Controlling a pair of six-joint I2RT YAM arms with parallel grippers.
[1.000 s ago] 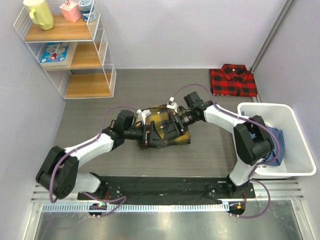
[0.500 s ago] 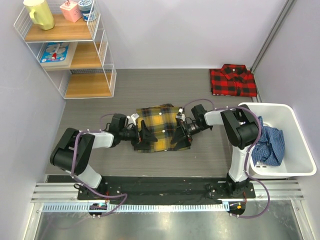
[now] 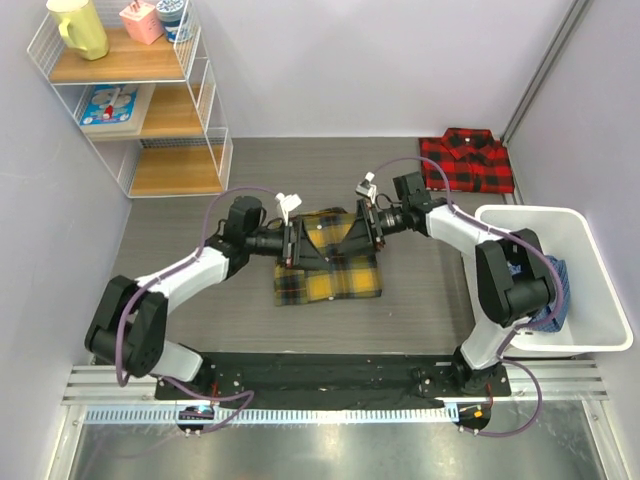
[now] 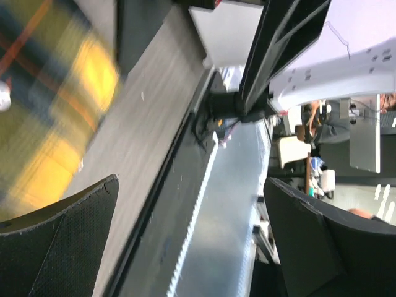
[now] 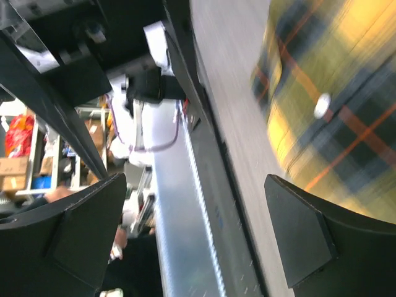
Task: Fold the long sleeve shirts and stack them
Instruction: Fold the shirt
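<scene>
Both arms reach inward, wrists rolled sideways. Left end effector (image 3: 298,240) and right end effector (image 3: 358,228) face each other, jaws apart, empty. Folded yellow plaid shirt (image 3: 330,278) lies between and beneath them.

From above, the upper part of the yellow shirt (image 3: 330,278) lies under the left claw (image 3: 305,243) and the right claw (image 3: 357,230), so we cannot tell whether either claw touches the cloth. At the right of the frame, the right arm (image 3: 505,285) covers part of the blue cloth (image 3: 553,285) in the white bin (image 3: 540,211). At upper left, the frame's top edge cuts off the yellow mug (image 3: 80,28) on the shelf (image 3: 170,170). In both wrist views the shirt smears into blur, at upper left in one and upper right in the other. The lower edge crops the fingers (image 4: 62,247) in each.
</scene>
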